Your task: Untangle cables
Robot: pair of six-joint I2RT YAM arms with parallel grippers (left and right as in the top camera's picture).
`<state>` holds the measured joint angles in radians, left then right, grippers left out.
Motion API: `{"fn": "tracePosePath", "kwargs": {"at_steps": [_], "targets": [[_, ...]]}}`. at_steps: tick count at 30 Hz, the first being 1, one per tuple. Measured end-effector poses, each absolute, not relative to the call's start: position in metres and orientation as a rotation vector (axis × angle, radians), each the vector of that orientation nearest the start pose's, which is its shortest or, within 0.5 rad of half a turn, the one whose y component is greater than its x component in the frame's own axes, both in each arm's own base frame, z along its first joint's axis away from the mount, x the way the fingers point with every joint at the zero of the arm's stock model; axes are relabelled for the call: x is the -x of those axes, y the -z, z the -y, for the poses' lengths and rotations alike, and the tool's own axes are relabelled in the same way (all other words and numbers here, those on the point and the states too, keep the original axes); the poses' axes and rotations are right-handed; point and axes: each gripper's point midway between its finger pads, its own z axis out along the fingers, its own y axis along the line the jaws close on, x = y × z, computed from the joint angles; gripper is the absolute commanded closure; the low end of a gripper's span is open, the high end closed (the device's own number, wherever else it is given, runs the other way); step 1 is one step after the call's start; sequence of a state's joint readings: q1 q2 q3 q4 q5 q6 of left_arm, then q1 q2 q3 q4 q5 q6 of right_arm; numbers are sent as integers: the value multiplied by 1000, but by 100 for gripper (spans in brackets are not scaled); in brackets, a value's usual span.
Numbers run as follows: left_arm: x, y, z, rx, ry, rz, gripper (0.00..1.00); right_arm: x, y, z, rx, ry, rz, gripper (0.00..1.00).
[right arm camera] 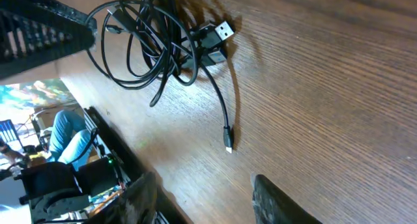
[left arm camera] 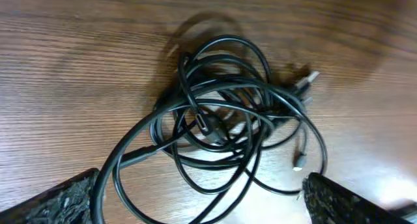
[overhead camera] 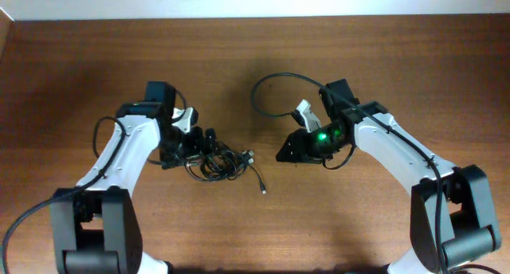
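Observation:
The cables (overhead camera: 221, 163) lie as one tangled bundle of thin black cords on the wooden table, left of centre. One loose cord ends in a small plug (overhead camera: 264, 191). My left gripper (overhead camera: 190, 152) is at the bundle's left edge. In the left wrist view the cables (left arm camera: 228, 113) fill the middle, and my left gripper (left arm camera: 202, 208) is open with cord loops lying between its fingers. My right gripper (overhead camera: 288, 151) is open and empty, right of the bundle. The right wrist view shows the right gripper (right arm camera: 205, 198) apart from the cables (right arm camera: 156, 45), a silvery USB plug (right arm camera: 222, 31) and the small plug (right arm camera: 229, 147).
The brown wooden table (overhead camera: 382, 59) runs to a pale wall at the top. A thicker black arm cable (overhead camera: 267, 87) loops over the table by the right arm. The table's front edge and equipment below it (right arm camera: 78, 165) show in the right wrist view.

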<state>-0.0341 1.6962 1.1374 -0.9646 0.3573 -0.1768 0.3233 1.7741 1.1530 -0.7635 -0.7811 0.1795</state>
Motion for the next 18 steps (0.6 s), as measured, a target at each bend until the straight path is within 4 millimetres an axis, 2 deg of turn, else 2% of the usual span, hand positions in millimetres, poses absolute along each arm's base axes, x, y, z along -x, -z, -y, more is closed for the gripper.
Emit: {"fn": "tracePosePath", "kwargs": {"at_steps": [3, 5, 8, 9, 10, 11, 12, 13, 14, 15, 17, 18], "targets": [[-296, -57, 83, 106, 420, -3106, 9, -285, -85, -223, 313, -1230, -2912, 51], [-294, -54, 90, 37, 327, -3114, 5, -283, -85, -224, 318, -1228, -2920, 50], [-294, -57, 107, -46, 290, -3099, 0, -278, -80, -222, 324, -1173, -2956, 50], [-294, -64, 107, -48, 287, -3107, 0, -278, -77, -220, 321, -1144, -2968, 50], [-305, -81, 108, -43, 290, -3078, 0, -278, -75, -217, 318, -1116, -2979, 50], [-316, -96, 109, -44, 293, -3041, 5, -278, -74, -215, 314, -1095, -2988, 49], [-333, -119, 111, -48, 293, -2981, 29, -279, -72, -213, 311, -1071, -2996, 49], [-349, -141, 112, -47, 290, -2911, 65, -279, -71, -212, 312, -1056, -2998, 49], [-353, -148, 112, -45, 287, -2890, 84, -279, -71, -212, 311, -1050, -2999, 49], [-353, -150, 110, -40, 272, -2891, 97, -280, -70, -211, 310, -1039, -3001, 49], [-348, -147, 108, -19, 257, -2913, 99, -280, -69, -210, 305, -1029, -3004, 43], [-339, -141, 106, 1, 247, -2955, 98, -281, -67, -208, 304, -1004, -3008, 41]]}}
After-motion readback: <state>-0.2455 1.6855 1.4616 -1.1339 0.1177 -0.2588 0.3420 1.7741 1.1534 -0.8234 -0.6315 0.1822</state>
